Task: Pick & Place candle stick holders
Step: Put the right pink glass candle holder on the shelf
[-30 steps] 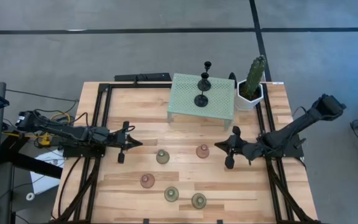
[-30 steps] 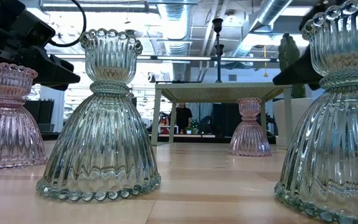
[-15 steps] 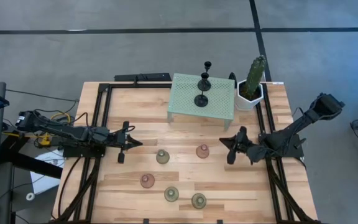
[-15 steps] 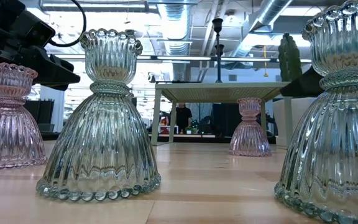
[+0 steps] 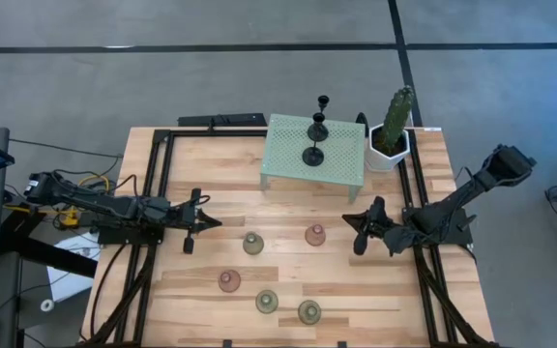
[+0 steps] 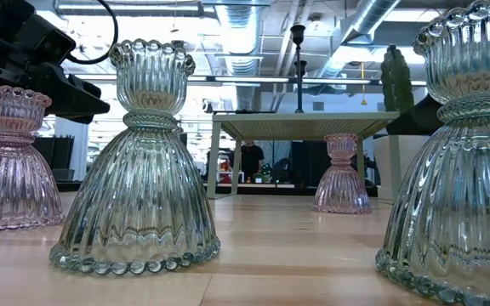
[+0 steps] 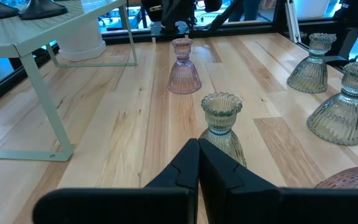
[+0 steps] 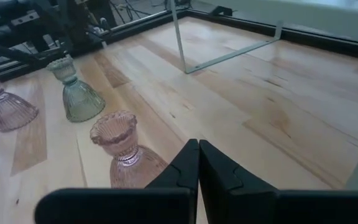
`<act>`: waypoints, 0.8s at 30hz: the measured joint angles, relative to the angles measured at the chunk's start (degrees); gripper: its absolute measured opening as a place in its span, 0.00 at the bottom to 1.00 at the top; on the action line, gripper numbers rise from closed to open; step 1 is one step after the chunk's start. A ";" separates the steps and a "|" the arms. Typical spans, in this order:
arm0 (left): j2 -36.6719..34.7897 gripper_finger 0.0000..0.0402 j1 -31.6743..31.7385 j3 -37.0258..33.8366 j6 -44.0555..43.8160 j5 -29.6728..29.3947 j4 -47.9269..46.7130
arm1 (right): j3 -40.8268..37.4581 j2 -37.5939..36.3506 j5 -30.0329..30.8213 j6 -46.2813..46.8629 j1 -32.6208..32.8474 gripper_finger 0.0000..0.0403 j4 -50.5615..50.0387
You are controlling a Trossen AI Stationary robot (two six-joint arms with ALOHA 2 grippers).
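Both arms lie low over the table, each reaching in from its own side toward the middle.

The left arm stretches almost level from the table's left edge, its wrist pointing right. The left gripper [image 5: 197, 223] sits near the left side of the table, and in its own wrist view its 2 fingers [image 7: 185, 174] press together with no gap between them.

The right arm comes in from the right edge at a slant, elbow raised beyond the table's rim, wrist pointing left. The right gripper [image 5: 358, 230] hovers right of centre; its 2 fingers [image 8: 188, 168] also meet flat against each other, holding nothing.
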 joint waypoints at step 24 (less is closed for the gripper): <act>0.01 0.02 0.00 0.00 0.01 0.00 0.00 | 0.02 0.00 -12.22 1.55 0.24 0.09 -1.85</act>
